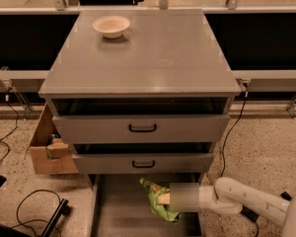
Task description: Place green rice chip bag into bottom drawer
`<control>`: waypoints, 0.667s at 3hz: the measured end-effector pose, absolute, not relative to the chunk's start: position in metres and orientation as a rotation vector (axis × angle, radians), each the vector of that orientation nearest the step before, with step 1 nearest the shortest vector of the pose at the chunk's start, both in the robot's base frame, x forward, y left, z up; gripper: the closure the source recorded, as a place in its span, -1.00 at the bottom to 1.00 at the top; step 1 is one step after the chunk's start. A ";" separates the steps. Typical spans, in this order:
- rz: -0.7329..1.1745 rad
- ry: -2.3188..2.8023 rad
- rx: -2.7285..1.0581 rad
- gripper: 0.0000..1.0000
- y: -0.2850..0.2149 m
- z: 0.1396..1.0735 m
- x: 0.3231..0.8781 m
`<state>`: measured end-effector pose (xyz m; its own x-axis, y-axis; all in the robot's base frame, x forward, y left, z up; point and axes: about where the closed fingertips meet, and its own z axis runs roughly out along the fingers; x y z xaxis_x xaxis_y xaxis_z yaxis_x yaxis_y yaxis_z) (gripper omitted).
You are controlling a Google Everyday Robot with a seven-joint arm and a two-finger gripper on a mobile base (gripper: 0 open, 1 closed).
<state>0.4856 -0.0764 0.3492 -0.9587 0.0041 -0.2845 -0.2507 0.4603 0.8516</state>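
The green rice chip bag [157, 199] hangs crinkled over the right part of the bottom drawer [119, 205], which is pulled open below the two upper drawers. My gripper [164, 199] reaches in from the right on the white arm [246, 201] and is shut on the bag's right side, just above the drawer's grey floor. The bag's lower end hangs near the floor; I cannot tell whether it touches.
A beige bowl [111, 25] sits at the back left of the cabinet top [153, 58]. The two upper drawers [142, 128] are slightly ajar. A cardboard box [47, 149] stands on the floor at the left, and black cables [34, 211] lie at the lower left.
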 end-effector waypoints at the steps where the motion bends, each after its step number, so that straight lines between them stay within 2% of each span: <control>1: 1.628 2.417 -0.220 1.00 -0.045 0.320 0.516; 2: 1.728 2.424 -0.271 1.00 -0.006 0.290 0.533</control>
<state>0.5330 -0.0063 0.2900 -0.9721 -0.0582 -0.2272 -0.2338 0.3191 0.9184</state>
